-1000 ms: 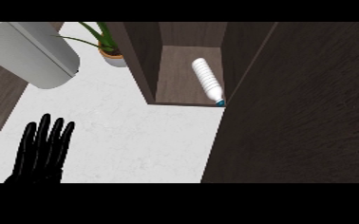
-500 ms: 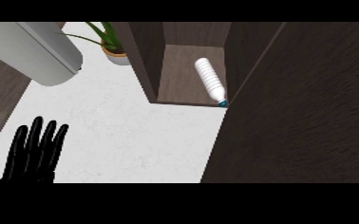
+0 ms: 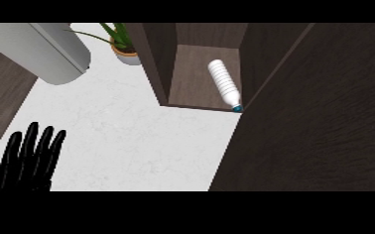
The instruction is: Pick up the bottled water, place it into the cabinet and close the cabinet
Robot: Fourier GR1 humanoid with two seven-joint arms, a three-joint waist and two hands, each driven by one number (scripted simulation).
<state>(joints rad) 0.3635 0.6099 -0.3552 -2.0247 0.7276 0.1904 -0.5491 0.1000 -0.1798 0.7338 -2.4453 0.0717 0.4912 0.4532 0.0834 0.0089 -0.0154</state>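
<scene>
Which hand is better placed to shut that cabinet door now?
Probably the right: the open door stands on the robot's right side, though that hand is out of view. The left hand rests open, at the near left, away from the door.

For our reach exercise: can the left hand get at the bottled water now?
Probably yes: the bottled water lies at the front edge of the open cabinet, and nothing stands between it and the left hand.

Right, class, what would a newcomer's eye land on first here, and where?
A white ribbed plastic water bottle lies on its side inside the open dark wooden cabinet, blue cap toward the front edge. The cabinet's big dark door fills the right side, and a black left hand rests open at lower left.
</scene>
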